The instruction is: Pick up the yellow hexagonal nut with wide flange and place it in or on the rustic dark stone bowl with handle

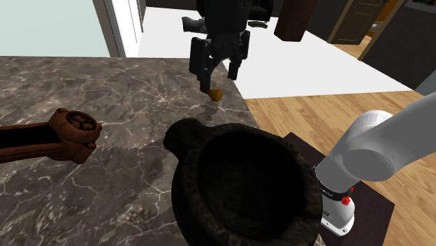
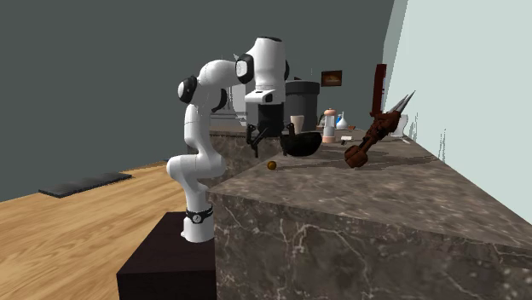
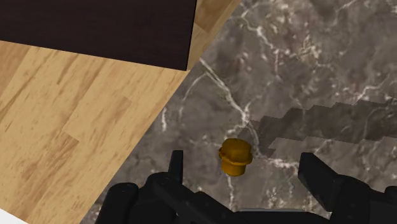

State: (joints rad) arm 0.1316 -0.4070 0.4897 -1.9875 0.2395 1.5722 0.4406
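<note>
The yellow flanged nut (image 1: 216, 93) sits on the dark marble counter (image 1: 126, 91), close to its edge. In the second exterior view the nut (image 2: 272, 165) is a small amber dot near the counter corner. My gripper (image 1: 221, 82) hangs open just above the nut and touches nothing. Along the hand, the nut (image 3: 236, 156) lies on the stone between my two fingertips (image 3: 176, 167), a little ahead of the gripper (image 3: 245, 172). The dark stone bowl (image 1: 189, 140) with its stubby handle stands large in front of the shoulder camera, a short way from the nut.
A brown wooden tool (image 1: 70, 133) lies on the counter at the shoulder view's left and shows again as a nutcracker-like tool (image 2: 367, 141). Beyond the counter edge drops a wooden floor (image 3: 57, 127). A kettle and bottles (image 2: 337, 119) stand behind the bowl (image 2: 303, 145).
</note>
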